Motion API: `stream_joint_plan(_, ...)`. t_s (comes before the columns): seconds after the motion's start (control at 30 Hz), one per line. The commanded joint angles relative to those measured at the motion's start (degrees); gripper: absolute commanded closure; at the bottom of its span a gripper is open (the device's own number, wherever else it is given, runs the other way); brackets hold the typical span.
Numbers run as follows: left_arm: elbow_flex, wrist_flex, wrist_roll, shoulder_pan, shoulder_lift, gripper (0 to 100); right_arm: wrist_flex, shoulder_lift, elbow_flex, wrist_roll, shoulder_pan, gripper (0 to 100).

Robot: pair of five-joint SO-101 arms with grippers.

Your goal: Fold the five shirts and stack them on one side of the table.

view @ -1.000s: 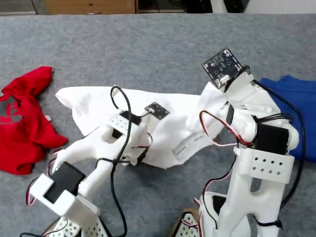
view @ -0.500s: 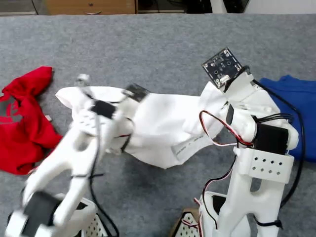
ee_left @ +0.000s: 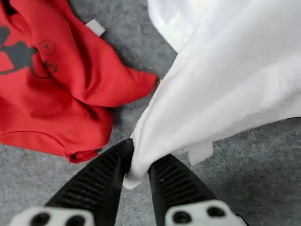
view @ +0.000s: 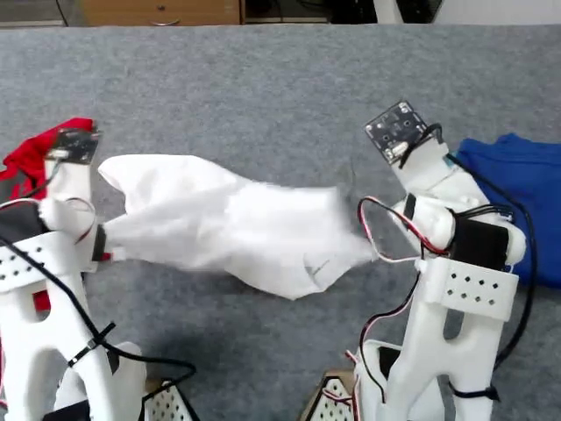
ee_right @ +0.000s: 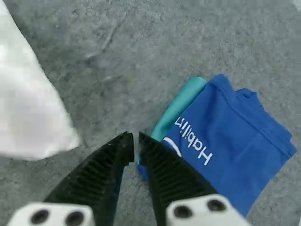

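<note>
A white shirt (view: 254, 228) lies stretched across the middle of the grey table (view: 263, 88). My left gripper (ee_left: 137, 165) is shut on a bunched edge of the white shirt (ee_left: 225, 80), at the shirt's left end beside the left arm (view: 53, 263). A crumpled red shirt (ee_left: 51, 80) lies just beyond it; in the high view the red shirt (view: 31, 153) is mostly hidden by that arm. My right gripper (ee_right: 135, 137) is shut on nothing, well above bare table between the white shirt's end (ee_right: 28, 117) and a folded blue shirt (ee_right: 225, 141).
A teal shirt (ee_right: 181, 110) peeks out from under the blue shirt (view: 517, 189) at the table's right side. The right arm (view: 456, 254) stands beside that pile. Wooden furniture (view: 162, 10) lines the far edge. Bare table lies behind the white shirt.
My left arm has swung from the shirt's middle to the far left, dragging the white shirt's edge with it and stretching the cloth. The right arm has barely moved.
</note>
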Motion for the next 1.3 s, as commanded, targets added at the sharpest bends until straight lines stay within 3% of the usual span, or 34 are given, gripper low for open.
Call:
stream_joint_plan(0.0,0.5,0.4,-1.5,-2.2,-1.5,98,2.9,0.2,0.0,0.4,0.7,77.7)
stream_joint_plan(0.2,4.2,0.4,-1.3,-2.1,-1.5,98,5.7,0.3,-0.4,0.4,-2.2,73.1)
stream_joint_plan(0.4,8.4,-4.3,-1.3,-2.5,-1.5,98,11.2,0.9,0.7,-5.6,-20.7,73.1)
stream_joint_plan(0.53,8.7,-5.3,-1.3,-3.5,-1.9,98,11.1,6.8,0.6,-11.6,-27.8,73.1)
stream_joint_plan(0.8,8.7,-5.4,-1.4,-3.5,-2.0,98,8.7,27.0,-8.9,-19.6,-29.3,73.1)
stream_joint_plan(1.07,9.3,-7.7,-1.2,-3.6,-1.9,98,18.0,44.3,-26.0,-23.6,-33.1,73.1)
stream_joint_plan(1.27,9.2,-7.7,-1.2,-3.6,-2.0,98,19.5,51.9,-32.1,-26.5,-36.3,73.1)
